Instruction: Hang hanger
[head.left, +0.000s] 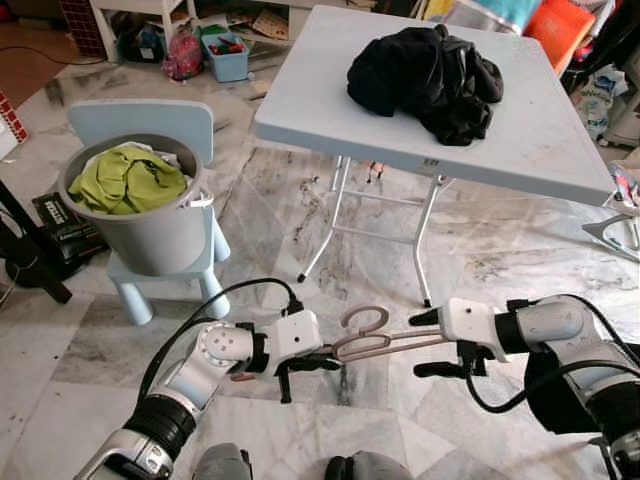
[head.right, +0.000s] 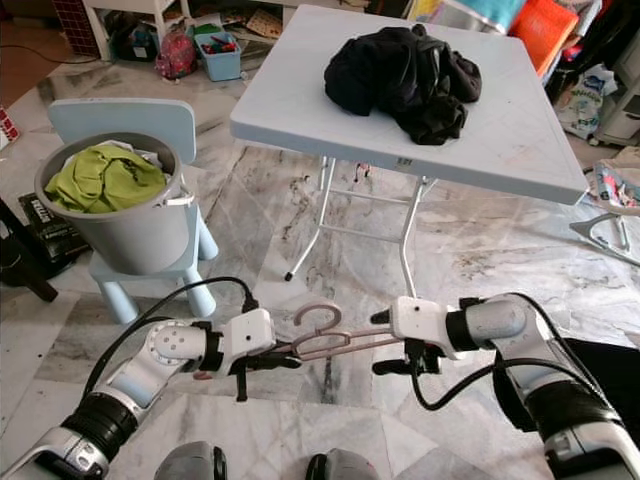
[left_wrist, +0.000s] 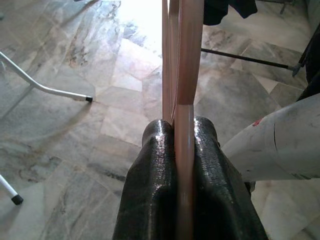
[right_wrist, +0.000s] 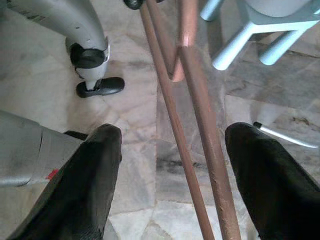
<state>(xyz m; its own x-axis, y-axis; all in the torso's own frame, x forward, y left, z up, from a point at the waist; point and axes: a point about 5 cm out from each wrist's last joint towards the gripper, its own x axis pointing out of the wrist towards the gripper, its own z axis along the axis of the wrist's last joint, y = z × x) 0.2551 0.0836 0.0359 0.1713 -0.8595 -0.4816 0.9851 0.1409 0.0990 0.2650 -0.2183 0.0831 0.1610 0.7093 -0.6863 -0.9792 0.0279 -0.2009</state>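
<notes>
A pink-copper hanger (head.left: 362, 340) lies level above the marble floor, between my two grippers, hook pointing away from me. My left gripper (head.left: 322, 360) is shut on one end of it. The left wrist view shows the hanger's bars (left_wrist: 182, 75) pinched tight between the black fingers (left_wrist: 150, 170). At the hanger's other end is my right gripper (head.left: 428, 343), open. In the right wrist view, its fingers (right_wrist: 95, 165) stand wide apart with the hanger's bars (right_wrist: 200, 145) running between them, untouched.
Ahead stands a pale folding table (head.left: 540, 150) with a heap of black clothes (head.left: 425, 75) on it. At the left, a grey bucket (head.left: 160, 240) of green cloth (head.left: 128, 180) sits on a light blue chair (head.left: 140, 115). Clutter lines the far wall.
</notes>
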